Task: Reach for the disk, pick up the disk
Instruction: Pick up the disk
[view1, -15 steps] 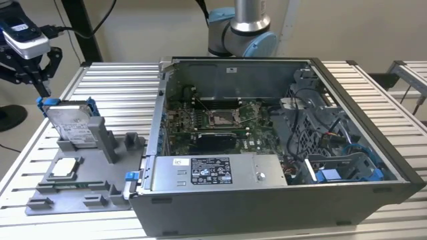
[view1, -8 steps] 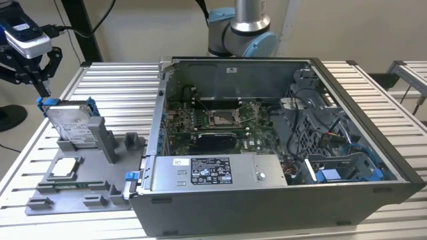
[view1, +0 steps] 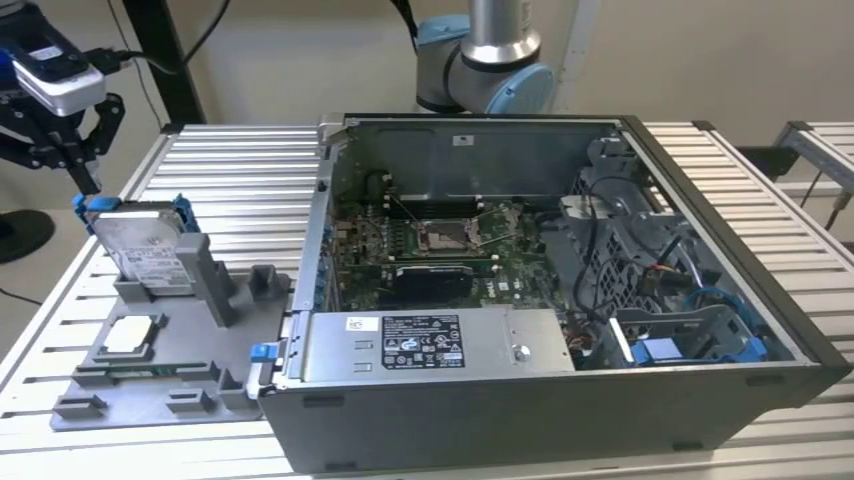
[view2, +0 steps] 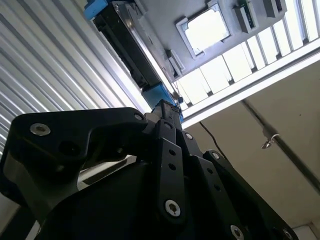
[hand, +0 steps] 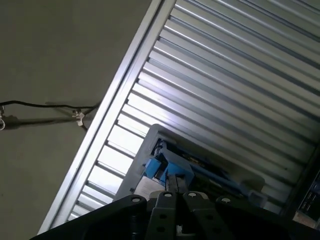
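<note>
Poised at the upright disk (view1: 140, 245)'s blue top corner, your gripper (view1: 91, 186) has its fingers (hand: 168, 184) together; a grey holder (view1: 200, 268) carries the disk.

Exterior view: even, soft light, mild shadow inside the computer case (view1: 467, 165). Both wrist views: hard glare on bench (hand: 215, 75) slats, gripper (view2: 167, 111) underexposed black, floor (hand: 50, 60) dim.

disk (view1: 140, 247), upright in grey stand (view1: 200, 352) — gripper (view1: 91, 186) at its blue corner
</note>
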